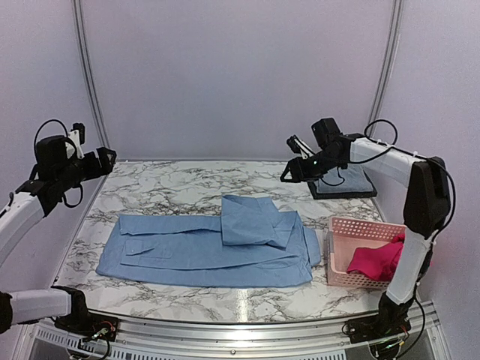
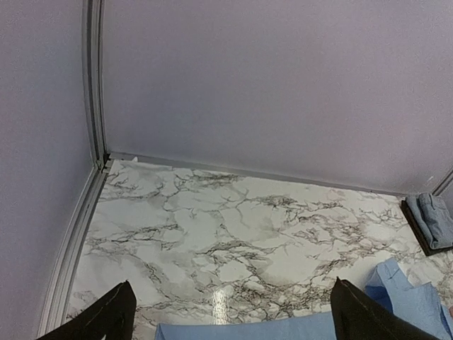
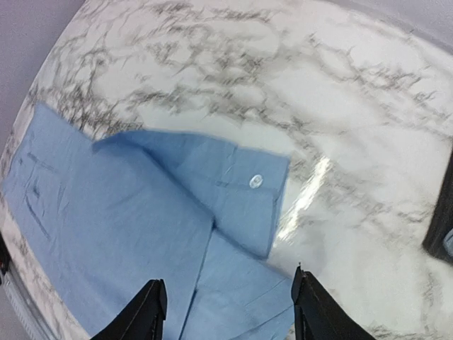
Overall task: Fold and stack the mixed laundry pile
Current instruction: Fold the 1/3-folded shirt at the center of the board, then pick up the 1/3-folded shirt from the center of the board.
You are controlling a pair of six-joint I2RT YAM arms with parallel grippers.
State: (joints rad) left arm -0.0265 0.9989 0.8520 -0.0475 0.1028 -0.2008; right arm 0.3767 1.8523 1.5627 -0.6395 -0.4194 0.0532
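The left pincer (image 1: 103, 159) is held apart and empty over the bench's (image 1: 172, 187) left edge. The blue shirt (image 1: 187, 251) is spread flat mid-bench, with one sleeve folded across it. The right pincer (image 3: 228, 290) is parted and empty, raised near it. The magenta garment (image 1: 375, 259) is bunched in the basket (image 1: 337, 229) at right.

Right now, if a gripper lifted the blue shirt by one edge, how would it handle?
Probably floppy: the light blue shirt lies flat and thin on the marble table, so it would likely drape and sag. Its folded-over sleeve looks loose and may slide open. Pushed, it would likely bunch rather than slide whole.
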